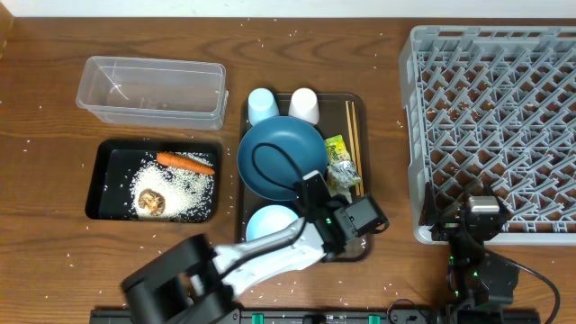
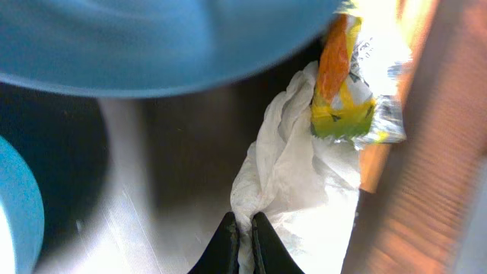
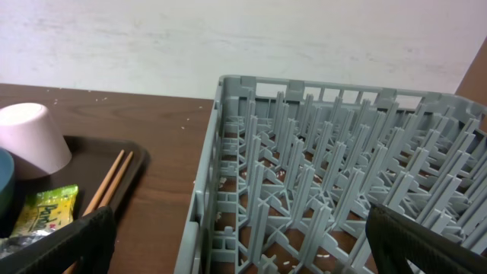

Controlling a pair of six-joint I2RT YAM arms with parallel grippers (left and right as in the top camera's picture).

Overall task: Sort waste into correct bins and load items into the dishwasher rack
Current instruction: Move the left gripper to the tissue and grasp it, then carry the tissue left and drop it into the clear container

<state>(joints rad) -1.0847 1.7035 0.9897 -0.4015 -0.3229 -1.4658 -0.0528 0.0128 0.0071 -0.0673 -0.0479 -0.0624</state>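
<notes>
Gripper of the left arm (image 2: pixel 243 232) is drawn together and clamped on a lower fold of the crumpled white napkin (image 2: pixel 297 167). The napkin lies on the flat brown serving tray (image 1: pixel 360 101), touching the yellow-green snack wrapper (image 2: pixel 342 99) and just beside the large round blue plate (image 1: pixel 279 153). Neither piece of waste has left the serving tray.

The right gripper (image 3: pixel 243 251) hangs with fingers well apart and holds nothing. It is above the near left corner of the large square grey plastic lattice rack (image 1: pixel 495 54).

Completed, as judged: the shallow black rectangular tray (image 1: pixel 94 180) holds the orange carrot (image 1: pixel 184 162), the small brown food lump (image 1: pixel 150 202) and the white rice grains (image 1: pixel 184 189). Stray grains are scattered on the table around it.

Outstanding:
- The clear plastic rectangular tub (image 1: pixel 90 90) appears to hold no waste; napkin and wrapper are not yet binned.
- The rack carries no dishes.
- The plate, the white bowl with pale blue inside (image 1: pixel 270 220), the light blue cup (image 1: pixel 261 103), the whitish cup (image 1: pixel 304 103) and the pair of thin wooden chopsticks (image 1: pixel 352 135) all sit on the serving tray.

Assessment: food waste is sorted, dry waste is just begun, and rack loading is not started.
</notes>
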